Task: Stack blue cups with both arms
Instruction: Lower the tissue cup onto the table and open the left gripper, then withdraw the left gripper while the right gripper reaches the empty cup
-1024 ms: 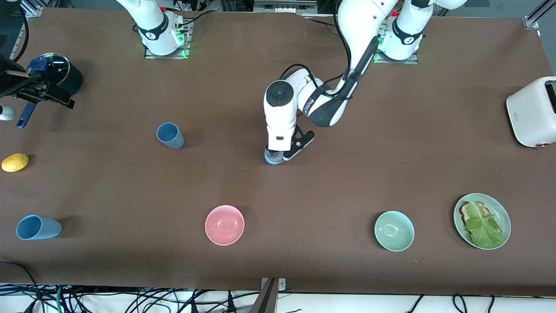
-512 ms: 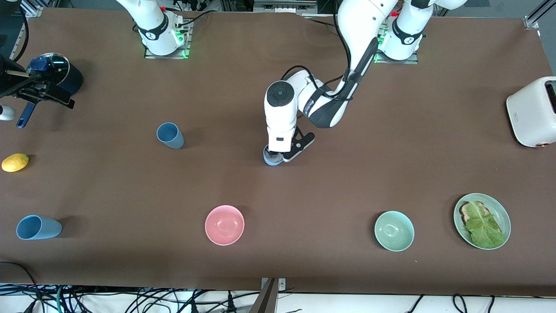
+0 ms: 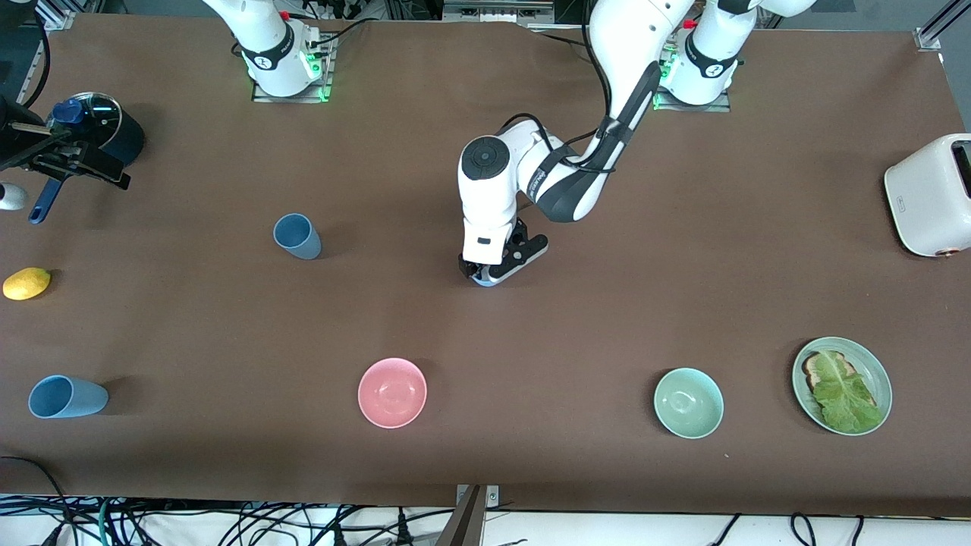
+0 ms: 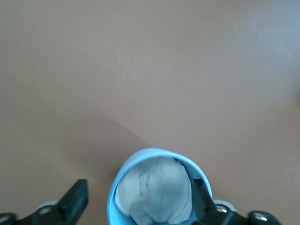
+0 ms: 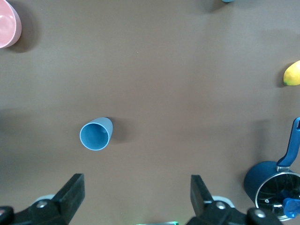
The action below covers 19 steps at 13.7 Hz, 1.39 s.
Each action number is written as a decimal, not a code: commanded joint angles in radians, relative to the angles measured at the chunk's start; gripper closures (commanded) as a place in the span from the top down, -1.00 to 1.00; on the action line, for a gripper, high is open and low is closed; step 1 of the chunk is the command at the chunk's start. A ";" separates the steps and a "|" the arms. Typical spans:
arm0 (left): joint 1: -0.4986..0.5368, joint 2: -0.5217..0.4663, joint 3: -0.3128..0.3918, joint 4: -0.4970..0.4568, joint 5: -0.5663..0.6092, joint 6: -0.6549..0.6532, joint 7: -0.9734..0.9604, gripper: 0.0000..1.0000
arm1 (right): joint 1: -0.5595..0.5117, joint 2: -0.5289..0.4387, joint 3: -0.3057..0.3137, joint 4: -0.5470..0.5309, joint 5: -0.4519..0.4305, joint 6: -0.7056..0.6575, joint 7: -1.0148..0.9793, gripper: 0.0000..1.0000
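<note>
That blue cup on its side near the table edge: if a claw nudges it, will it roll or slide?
The blue cup looks like thin plastic, so probably light and easily shoved. Lying on its side with a tapered wall, it would likely roll in a curve rather than straight. Its smooth surface may slip under a loose pinch.

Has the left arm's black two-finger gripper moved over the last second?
Yes. The left gripper has opened and risen slightly off the light blue plastic cup, judged against the fixed pink bowl; the cup stays put.
</note>
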 commanded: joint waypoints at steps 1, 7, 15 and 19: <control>-0.010 -0.028 0.007 0.001 0.024 -0.036 0.021 0.99 | -0.009 -0.016 0.002 -0.007 0.015 -0.010 0.001 1.00; -0.006 -0.071 0.009 -0.002 0.011 -0.123 0.163 1.00 | -0.009 -0.016 -0.003 -0.008 0.015 -0.010 -0.001 1.00; 0.151 -0.239 0.010 0.018 -0.071 -0.339 0.650 1.00 | 0.017 -0.005 0.011 -0.010 0.000 -0.094 0.013 1.00; 0.256 -0.301 0.010 0.016 -0.071 -0.405 0.910 1.00 | 0.017 -0.017 0.021 -0.040 0.000 -0.079 0.013 1.00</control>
